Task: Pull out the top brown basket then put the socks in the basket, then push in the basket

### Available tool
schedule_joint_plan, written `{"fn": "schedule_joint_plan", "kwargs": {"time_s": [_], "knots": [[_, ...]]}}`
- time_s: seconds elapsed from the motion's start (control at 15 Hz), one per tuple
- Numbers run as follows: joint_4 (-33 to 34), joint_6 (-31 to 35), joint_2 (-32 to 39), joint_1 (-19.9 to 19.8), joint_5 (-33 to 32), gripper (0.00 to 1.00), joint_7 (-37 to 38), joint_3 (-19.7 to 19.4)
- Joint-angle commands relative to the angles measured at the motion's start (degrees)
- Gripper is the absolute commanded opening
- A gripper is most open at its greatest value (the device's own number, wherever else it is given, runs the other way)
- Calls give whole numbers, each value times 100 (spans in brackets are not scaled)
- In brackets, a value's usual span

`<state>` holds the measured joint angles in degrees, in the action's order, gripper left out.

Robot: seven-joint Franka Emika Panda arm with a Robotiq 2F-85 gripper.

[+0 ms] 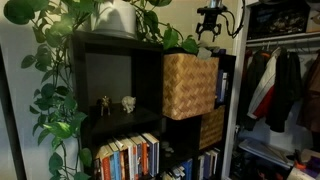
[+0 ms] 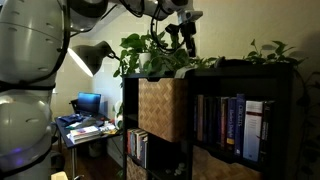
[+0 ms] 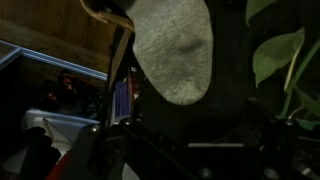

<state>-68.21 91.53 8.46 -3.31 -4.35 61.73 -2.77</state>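
Note:
The top brown basket (image 1: 188, 85), a light tan wicker cube, sticks out of its top cubby in both exterior views (image 2: 162, 108). A grey sock (image 3: 172, 48) lies on the dark top of the shelf, just ahead of my fingers in the wrist view. A tan basket rim (image 3: 103, 10) shows beside it. My gripper (image 1: 210, 28) hovers above the shelf top over the basket side, also seen in an exterior view (image 2: 185, 38). In the wrist view its dark fingers (image 3: 195, 125) stand apart with nothing between them.
A leafy pot plant (image 1: 120, 18) covers the shelf top, and a leaf (image 3: 275, 50) is close to my fingers. A darker basket (image 1: 212, 127) sits in the cubby below some books. Books (image 2: 230, 125) fill other cubbies. Two small figurines (image 1: 116, 103) stand in a cubby. Clothes (image 1: 280, 80) hang beside the shelf.

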Motion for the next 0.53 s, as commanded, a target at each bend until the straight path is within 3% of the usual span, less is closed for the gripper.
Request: {"fn": "schedule_joint_plan", "kwargs": {"time_s": [0.0, 0.4, 0.47], "knots": [[-721, 262, -371, -15, 199, 100, 119, 7], [-1129, 517, -306, -37, 303, 100, 108, -1], [-1170, 535, -309, -26, 335, 82, 96, 10]]}}
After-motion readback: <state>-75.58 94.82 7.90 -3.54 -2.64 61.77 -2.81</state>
